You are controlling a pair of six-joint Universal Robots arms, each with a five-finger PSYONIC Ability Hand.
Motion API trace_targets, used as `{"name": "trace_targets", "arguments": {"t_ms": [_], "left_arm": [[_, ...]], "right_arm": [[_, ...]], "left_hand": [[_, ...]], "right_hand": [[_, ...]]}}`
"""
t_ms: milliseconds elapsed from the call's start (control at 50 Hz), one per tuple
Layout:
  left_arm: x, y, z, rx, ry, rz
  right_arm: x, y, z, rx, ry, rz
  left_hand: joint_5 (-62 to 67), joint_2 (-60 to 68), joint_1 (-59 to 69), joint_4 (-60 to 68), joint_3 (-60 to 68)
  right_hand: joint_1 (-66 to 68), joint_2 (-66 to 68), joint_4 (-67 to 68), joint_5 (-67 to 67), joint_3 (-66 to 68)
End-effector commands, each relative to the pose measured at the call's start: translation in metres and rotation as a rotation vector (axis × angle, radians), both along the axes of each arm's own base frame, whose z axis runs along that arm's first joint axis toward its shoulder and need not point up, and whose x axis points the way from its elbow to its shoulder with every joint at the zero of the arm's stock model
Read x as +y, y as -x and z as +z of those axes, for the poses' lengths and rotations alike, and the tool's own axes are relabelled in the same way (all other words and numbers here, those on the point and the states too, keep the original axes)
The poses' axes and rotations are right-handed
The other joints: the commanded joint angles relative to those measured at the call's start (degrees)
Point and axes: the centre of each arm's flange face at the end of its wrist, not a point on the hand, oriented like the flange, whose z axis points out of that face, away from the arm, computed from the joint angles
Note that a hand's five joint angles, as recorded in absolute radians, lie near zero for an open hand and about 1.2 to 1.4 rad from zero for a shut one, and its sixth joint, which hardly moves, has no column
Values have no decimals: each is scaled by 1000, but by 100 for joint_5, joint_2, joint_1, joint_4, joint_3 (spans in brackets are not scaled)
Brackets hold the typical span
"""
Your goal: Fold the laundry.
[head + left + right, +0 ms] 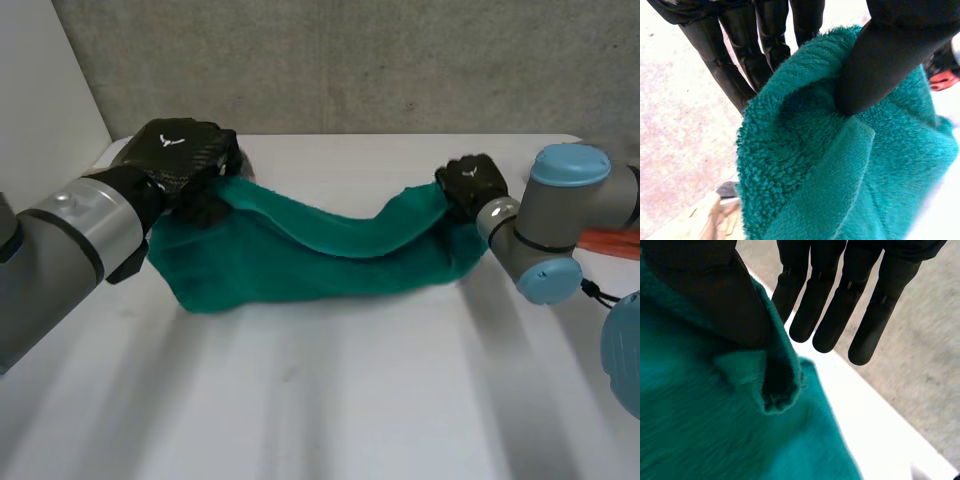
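A: Where is the teal towel [300, 265]?
B: It is stretching across the far half of the table [330, 400]. Most of it is hanging in the air between the two hands, while what looks like its far long edge is hanging in a sagging band above the table.

A: What is the left hand [180, 150] doing?
B: It is hovering near the table's far left corner, pinching the towel's end. Its thumb [885, 65] is pressing a bunched fold against straight fingers [735, 65] behind the cloth.

A: And the right hand [470, 183]?
B: It is working toward the table's far right side, clamping a towel corner under its thumb [705, 295]. Its fingers [870, 315] are sticking out straight and slightly spread past the cloth.

A: Which step is happening?
B: I am reading it as shaking the towel out to spread it, before any fold. Both hands are holding up one long edge, and the near edge is swinging loose above the table.

A: What is the next move asking for?
B: Probably carrying both ends toward the table's near side, level and at a matching pace. That way the towel is landing flat on the table without the slack middle bunching.
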Motion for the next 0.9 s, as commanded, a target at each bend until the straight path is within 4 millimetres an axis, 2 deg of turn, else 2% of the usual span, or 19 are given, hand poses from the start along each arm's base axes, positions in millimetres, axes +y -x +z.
{"name": "trace_targets", "arguments": {"t_ms": [20,40,100,120,160,200,260,300,380,400,420,460,480,520,540,620,700,780,900], "left_arm": [[-75,4,15,20,227,69],[-92,6,34,45,329,89],[-113,5,72,107,501,136],[-122,5,95,159,601,156],[-126,5,119,223,697,165],[-122,4,159,359,839,152],[-121,4,166,449,859,130],[-124,5,155,475,805,122],[-128,5,111,437,643,128],[-129,4,90,406,573,136],[-129,3,79,391,539,141],[-129,-1,57,359,472,157],[-128,-5,33,328,403,167],[-126,-9,11,294,339,176],[-124,-14,-12,255,279,182],[-118,-30,-62,141,149,195],[-107,-45,-100,2,31,191],[-96,-50,-126,-134,-66,154],[-90,-50,-150,-292,-146,113]], "right_arm": [[-37,4,69,-121,300,-56],[-46,9,101,-168,419,-93],[-52,19,156,-271,601,-149],[-51,26,191,-351,698,-169],[-47,34,220,-428,779,-175],[-40,50,261,-522,878,-161],[-31,57,280,-545,886,-126],[-27,61,280,-529,837,-106],[-23,56,251,-469,676,-56],[-23,57,244,-454,641,-47],[-23,61,226,-423,565,-38],[-21,65,208,-398,495,-36],[-18,70,189,-373,422,-33],[-12,74,168,-350,348,-28],[-7,79,149,-332,282,-23],[11,92,102,-289,112,-17],[38,99,62,-253,-68,0],[63,98,36,-199,-198,29],[92,90,16,-127,-311,69]], "left_hand": [[1341,1143,1394,1147,1202],[1341,1143,1394,1147,1202],[1341,1143,1394,1147,1202],[1341,1143,1394,1147,1202],[1341,1143,1394,1147,1202],[1341,1143,1394,1147,1202],[1341,1143,1394,1147,1202],[1341,1143,1394,1147,1202],[1341,1143,1394,1147,1202],[1341,1143,1394,1147,1202],[1341,1143,1394,1147,1202],[1341,1143,1394,1147,1202],[1341,1143,1394,1147,1202],[1341,1143,1394,1147,1202],[1341,1143,1394,1147,1202],[1341,1143,1394,1147,1202],[1293,1095,1346,1099,1154],[756,558,809,562,617],[-472,-671,-419,-666,-611]], "right_hand": [[1455,1257,1161,1328,1209],[1455,1257,1161,1328,1209],[1455,1257,1161,1328,1209],[1455,1257,1161,1328,1209],[1455,1257,1161,1328,1209],[1455,1257,1161,1328,1209],[1455,1257,1161,1328,1209],[1455,1257,1161,1328,1209],[1455,1257,1161,1328,1209],[1455,1257,1161,1328,1209],[1455,1257,1161,1328,1209],[1455,1257,1161,1328,1209],[1455,1257,1161,1328,1209],[1455,1257,1161,1328,1209],[1455,1257,1161,1328,1209],[1455,1257,1161,1328,1209],[1455,1257,1161,1328,1209],[1455,1257,1161,1328,1209],[1455,1257,1161,1328,1209]]}}
